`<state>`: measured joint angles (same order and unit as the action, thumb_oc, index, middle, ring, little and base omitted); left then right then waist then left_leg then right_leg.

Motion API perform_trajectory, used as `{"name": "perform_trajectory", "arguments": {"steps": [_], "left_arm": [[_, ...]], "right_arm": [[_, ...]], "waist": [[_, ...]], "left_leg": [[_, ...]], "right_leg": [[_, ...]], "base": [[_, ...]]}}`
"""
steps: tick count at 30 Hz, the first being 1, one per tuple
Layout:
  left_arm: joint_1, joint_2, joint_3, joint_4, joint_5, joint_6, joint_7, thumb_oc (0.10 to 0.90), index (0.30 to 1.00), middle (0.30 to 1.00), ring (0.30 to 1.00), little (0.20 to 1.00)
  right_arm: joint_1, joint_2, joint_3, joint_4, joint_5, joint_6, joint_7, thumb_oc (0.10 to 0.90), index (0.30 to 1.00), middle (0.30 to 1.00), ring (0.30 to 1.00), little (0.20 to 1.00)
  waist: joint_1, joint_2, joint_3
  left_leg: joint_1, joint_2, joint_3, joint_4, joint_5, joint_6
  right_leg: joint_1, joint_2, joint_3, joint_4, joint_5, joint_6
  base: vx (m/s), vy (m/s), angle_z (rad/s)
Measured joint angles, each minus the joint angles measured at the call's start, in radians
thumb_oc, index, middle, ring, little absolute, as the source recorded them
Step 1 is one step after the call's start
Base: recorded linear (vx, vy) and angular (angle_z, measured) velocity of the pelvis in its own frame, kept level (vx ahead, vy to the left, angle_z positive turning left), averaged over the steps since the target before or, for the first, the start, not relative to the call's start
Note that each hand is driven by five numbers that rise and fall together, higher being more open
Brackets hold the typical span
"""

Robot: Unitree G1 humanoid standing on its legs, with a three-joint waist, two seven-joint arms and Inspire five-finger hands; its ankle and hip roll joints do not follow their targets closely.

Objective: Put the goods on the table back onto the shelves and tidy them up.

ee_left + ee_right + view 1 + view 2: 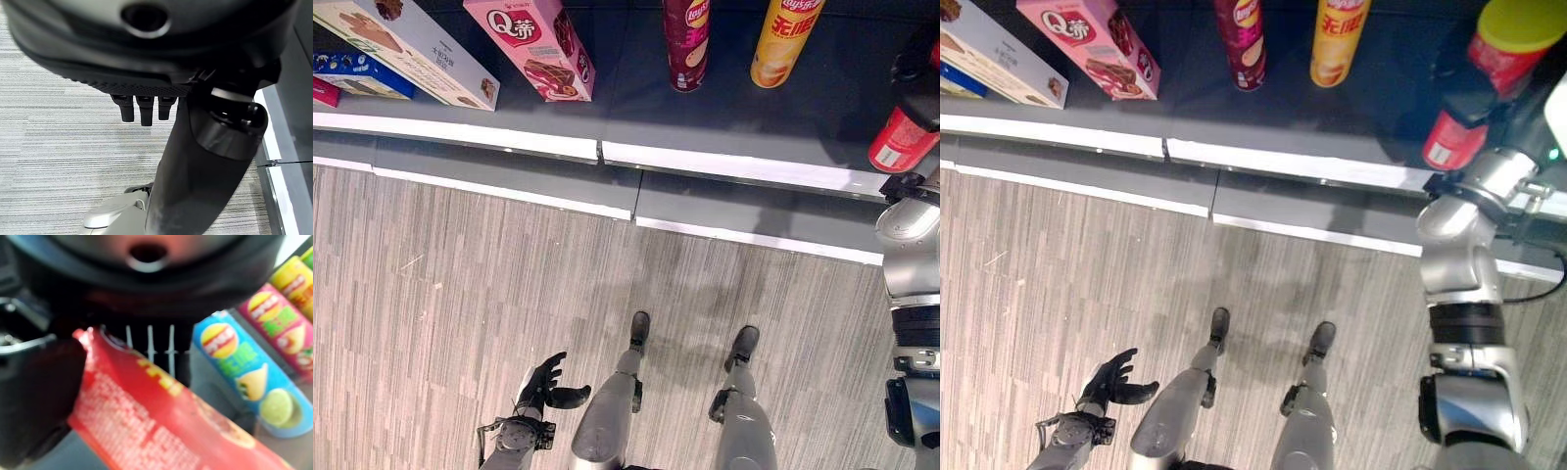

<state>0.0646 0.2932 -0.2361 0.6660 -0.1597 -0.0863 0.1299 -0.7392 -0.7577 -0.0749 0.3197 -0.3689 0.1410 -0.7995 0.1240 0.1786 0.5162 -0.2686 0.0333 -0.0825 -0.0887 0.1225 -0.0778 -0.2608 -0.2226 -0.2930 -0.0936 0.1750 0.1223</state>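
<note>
My right hand (1475,102) reaches over the dark shelf (734,113) at the far right and is shut on a red chips can (1449,147) with a yellow-green lid. The can is tilted, its base close to the shelf surface. In the right wrist view the red can (161,431) lies across the palm, with the thumb (34,382) against it. My left hand (543,382) hangs low by my side over the floor, fingers (142,110) relaxed, holding nothing.
On the shelf stand a maroon chips can (686,39), a yellow chips can (783,39), a pink snack box (533,44), a white box (411,39) and a blue box (357,73). A blue can (249,367) and a magenta can (283,328) lie beyond the held one.
</note>
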Motion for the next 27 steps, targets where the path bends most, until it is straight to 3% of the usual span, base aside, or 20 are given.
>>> {"name": "perform_trajectory", "arguments": {"steps": [5,14,23,27], "left_arm": [[-0.001,0.008,-0.03,0.0,0.0,-0.009,0.009,0.8,0.9,0.9,0.9,0.9],[-0.002,0.032,-0.037,-0.02,-0.007,-0.021,0.013,0.8,0.9,0.9,0.9,0.9],[-0.002,0.049,-0.037,-0.043,-0.007,-0.03,0.015,0.8,0.9,0.9,0.9,0.9],[-0.002,0.051,-0.037,-0.058,-0.007,-0.046,0.015,0.8,0.9,0.9,0.9,0.9]], "right_arm": [[-0.087,-0.001,0.008,0.112,0.039,0.011,-0.028,0.4,0.3,0.3,0.3,0.3],[-0.168,-0.003,0.011,0.118,0.081,0.013,-0.083,0.4,0.3,0.3,0.3,0.3],[-0.206,-0.087,0.023,0.137,0.098,0.024,-0.122,0.4,0.3,0.3,0.3,0.3],[-0.208,-0.108,0.023,0.141,0.098,0.036,-0.134,0.4,0.3,0.3,0.3,0.3]], "waist": [[0.01,0.007,-0.004],[0.033,0.013,-0.009],[0.044,0.032,-0.022],[0.032,0.053,-0.036]], "left_leg": [[-0.018,-0.009,-0.009,0.0,0.002,0.002],[-0.045,-0.034,-0.012,0.0,0.005,0.005],[-0.069,-0.053,-0.022,0.0,0.006,0.006],[-0.085,-0.061,-0.037,0.0,0.006,0.006]], "right_leg": [[-0.013,-0.008,-0.004,0.0,-0.001,0.003],[-0.037,-0.034,-0.004,0.0,-0.004,0.014],[-0.061,-0.054,-0.002,0.0,-0.008,0.021],[-0.069,-0.063,-0.004,0.0,-0.012,0.027]], "base": [[0.0,-0.006,0.04],[0.0,-0.011,0.02],[0.0,-0.021,0.02],[0.0,-0.037,0.08]]}}
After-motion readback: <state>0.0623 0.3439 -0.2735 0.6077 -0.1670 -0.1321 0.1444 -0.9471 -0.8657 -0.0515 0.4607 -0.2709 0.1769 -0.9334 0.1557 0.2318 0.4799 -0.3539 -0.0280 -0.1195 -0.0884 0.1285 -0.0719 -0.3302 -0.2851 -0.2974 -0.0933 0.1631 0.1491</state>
